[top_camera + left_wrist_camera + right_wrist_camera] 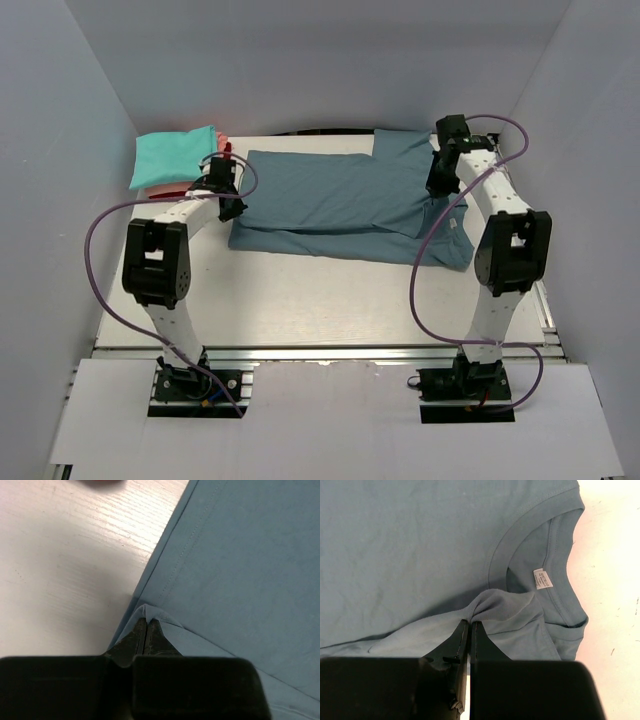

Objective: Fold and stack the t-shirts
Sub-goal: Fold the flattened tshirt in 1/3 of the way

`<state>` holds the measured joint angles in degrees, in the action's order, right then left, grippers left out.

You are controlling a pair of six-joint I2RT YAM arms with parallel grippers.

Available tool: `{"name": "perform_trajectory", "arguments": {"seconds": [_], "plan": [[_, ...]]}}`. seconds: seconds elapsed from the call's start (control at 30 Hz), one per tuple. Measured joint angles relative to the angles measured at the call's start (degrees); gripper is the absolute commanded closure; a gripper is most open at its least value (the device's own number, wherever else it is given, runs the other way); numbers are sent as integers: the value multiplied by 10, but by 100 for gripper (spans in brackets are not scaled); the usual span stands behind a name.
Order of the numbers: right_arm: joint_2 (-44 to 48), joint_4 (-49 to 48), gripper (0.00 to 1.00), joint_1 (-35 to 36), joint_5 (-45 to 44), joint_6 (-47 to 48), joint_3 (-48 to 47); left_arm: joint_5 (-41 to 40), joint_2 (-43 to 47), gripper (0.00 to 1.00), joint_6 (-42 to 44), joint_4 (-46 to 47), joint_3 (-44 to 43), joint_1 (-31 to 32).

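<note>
Nearest the arm bases is a pale wooden worktop (330,300). Across its middle lies the slate-blue t-shirt (340,195), partly doubled over on itself. The left fingers (132,642) are clamped together on a pinch of cloth at its left edge. The right fingers (457,642) are clamped on cloth beside the collar and white neck tag (543,578). At the far left, a folded teal t-shirt (172,158) tops a salmon-pink t-shirt (222,141) and a red t-shirt (170,192).
</note>
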<state>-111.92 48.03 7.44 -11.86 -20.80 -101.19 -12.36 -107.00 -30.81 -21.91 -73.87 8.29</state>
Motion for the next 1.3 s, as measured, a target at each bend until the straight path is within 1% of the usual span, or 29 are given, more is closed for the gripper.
{"name": "perform_trajectory", "arguments": {"seconds": [0.07,0.13,0.17,0.2,0.27,0.3,0.33,0.37,0.4,0.43,0.47,0.5,0.53,0.63,0.73,0.8,0.83,0.87,0.9,0.97,1.03,1.13,1.3], "plan": [[-2,-1,100,0,-7,0,0,2,-7,98,3,-2,-3,0],[-6,-3,100,0,-14,-2,0,5,-14,90,5,-6,-9,0],[-9,-3,100,0,-16,-3,-1,7,-17,84,8,-7,-12,0],[-12,-3,100,0,-17,-5,-4,9,-19,76,10,-9,-16,0],[-24,-4,100,0,-19,-9,-15,11,-24,69,14,-15,-27,0],[-30,-4,100,0,-22,-10,-21,10,-24,55,16,-16,-32,0],[-38,-7,95,-1,-26,-11,-28,9,-25,42,18,-18,-36,0],[-42,-10,85,-1,-30,-12,-31,8,-25,30,21,-19,-41,-1],[-47,-11,79,-1,-34,-11,-37,6,-25,24,23,-20,-45,-2],[-53,-13,74,-1,-38,-12,-45,3,-25,13,23,-20,-49,-3],[-57,-16,63,-2,-42,-10,-53,0,-25,12,23,-20,-53,-5],[-66,-20,58,-3,-44,-11,-71,-3,-25,11,23,-21,-56,-7],[-73,-26,49,-4,-46,-12,-86,-6,-25,10,23,-23,-61,-10],[-82,-47,30,-10,-48,-12,-124,-17,-24,10,23,-30,-80,-21],[-82,-63,28,-17,-56,-9,-145,-23,-12,10,25,-35,-83,-33],[-80,-65,29,-23,-61,-11,-146,-24,6,11,26,-33,-68,-39],[-77,-62,29,-27,-62,-13,-142,-25,21,13,27,-36,-54,-42],[-69,-64,30,-32,-61,-15,-125,-26,39,19,28,-33,-33,-45],[-54,-68,30,-37,-59,-19,-93,-26,57,24,28,-34,-10,-46],[-14,-63,32,-47,-50,-28,-20,-26,96,28,28,-35,39,-47],[36,-56,33,-55,-40,-37,68,-24,129,29,28,-34,91,-47],[96,-45,33,-62,-29,-50,163,-14,151,29,24,-29,146,-47],[164,-51,33,-60,-16,-71,268,15,154,29,10,-4,203,-47]]}}
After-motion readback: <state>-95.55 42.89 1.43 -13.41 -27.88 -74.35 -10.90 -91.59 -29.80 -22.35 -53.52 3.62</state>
